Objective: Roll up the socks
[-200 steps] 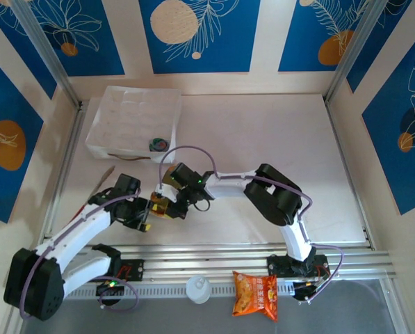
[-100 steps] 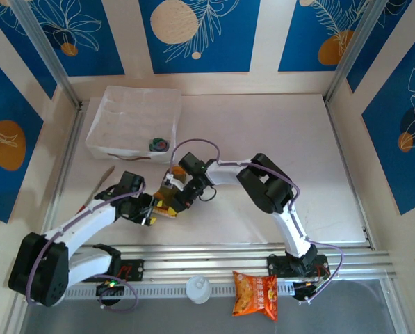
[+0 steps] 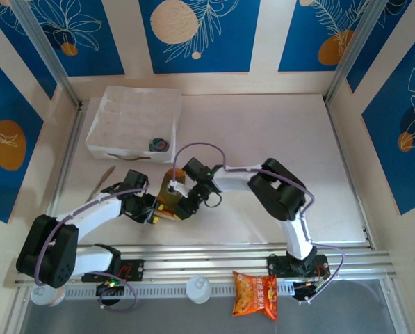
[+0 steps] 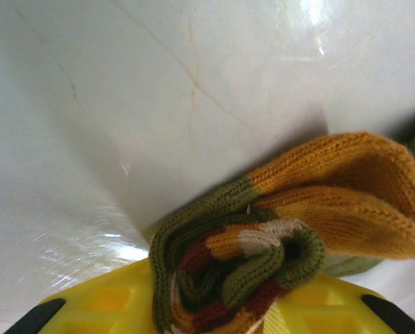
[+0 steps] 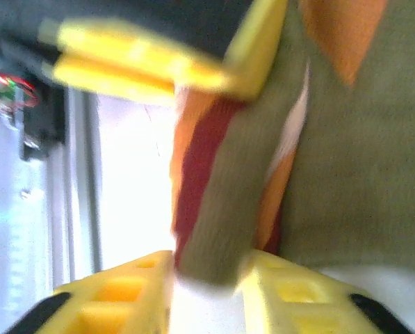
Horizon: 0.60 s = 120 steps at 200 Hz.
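Where the two arms meet at the near left of the desk (image 3: 263, 139), the olive-brown sock (image 4: 277, 229) lies only partly wound into a roll. The left wrist view looks into the end of that roll: olive, dark red, orange and cream bands coil inward, and the orange heel bulges out toward 2 o'clock. The roll rests on the pale desk top.

The left pincer (image 4: 207, 309) meets the roll from about 8 o'clock in the top view. Its yellow fingers (image 4: 103, 306) stand apart with the end of the roll between them. Whether they squeeze the fabric I cannot tell.

The right pincer (image 5: 207, 292) comes at the sock from about 3 o'clock. Its wrist view is blurred. A striped fold of the sock runs down between its two yellow fingers (image 5: 117, 299), which stand apart, and whether they press it I cannot tell. One yellow finger of the other pincer shows at 11 o'clock in that view.

From the sock outward in the top view, a white compartment tray (image 3: 124, 115) sits at 11 o'clock. A dark round bundle (image 3: 158, 144), too small to make out, lies in a compartment on the tray's near edge. A thin wooden stick (image 3: 99, 184) lies at 9 o'clock. Past the metal rail at the near edge, a white cup (image 3: 198, 287) stands at 5 o'clock, with the orange snack packet (image 3: 256, 293) just beside it.
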Available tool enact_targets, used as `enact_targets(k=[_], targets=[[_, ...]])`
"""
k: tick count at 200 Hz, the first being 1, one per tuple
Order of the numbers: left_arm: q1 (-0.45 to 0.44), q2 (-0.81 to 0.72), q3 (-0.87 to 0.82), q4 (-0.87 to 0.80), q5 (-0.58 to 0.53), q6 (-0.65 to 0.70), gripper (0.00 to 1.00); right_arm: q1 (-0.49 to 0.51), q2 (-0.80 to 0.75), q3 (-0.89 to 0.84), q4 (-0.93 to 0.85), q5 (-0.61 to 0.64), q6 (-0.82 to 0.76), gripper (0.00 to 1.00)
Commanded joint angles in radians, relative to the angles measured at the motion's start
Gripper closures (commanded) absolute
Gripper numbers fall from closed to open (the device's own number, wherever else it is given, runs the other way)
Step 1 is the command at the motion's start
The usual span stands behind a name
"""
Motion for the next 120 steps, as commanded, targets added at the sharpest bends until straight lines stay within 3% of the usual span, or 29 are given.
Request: enact_targets(k=[1, 14, 27, 30, 34, 68, 120], targets=[[0.006, 0.072, -0.056, -0.173, -0.071, -0.035, 0.66, 0.039, -0.179, -0.175, 0.251, 0.263, -0.087, 0.60], [0.006, 0.088, -0.049, -0.179, -0.064, -0.040, 0.66, 0.073, -0.274, -0.254, 0.354, 0.373, -0.155, 0.54], [0.007, 0.100, -0.034, -0.192, -0.064, -0.037, 0.66, 0.114, -0.322, -0.259, 0.341, 0.469, -0.239, 0.50], [0.006, 0.103, -0.031, -0.194, -0.066, -0.037, 0.66, 0.126, -0.326, -0.256, 0.330, 0.495, -0.263, 0.43], [0.007, 0.107, -0.026, -0.195, -0.065, -0.033, 0.66, 0.145, -0.329, -0.250, 0.322, 0.535, -0.293, 0.41], [0.008, 0.135, 0.011, -0.213, -0.062, -0.016, 0.67, 0.248, -0.286, -0.238, 0.342, 0.731, -0.482, 0.40], [0.009, 0.170, 0.042, -0.207, -0.048, 0.005, 0.67, 0.302, -0.121, -0.132, 0.372, 0.886, -0.578, 0.43]])
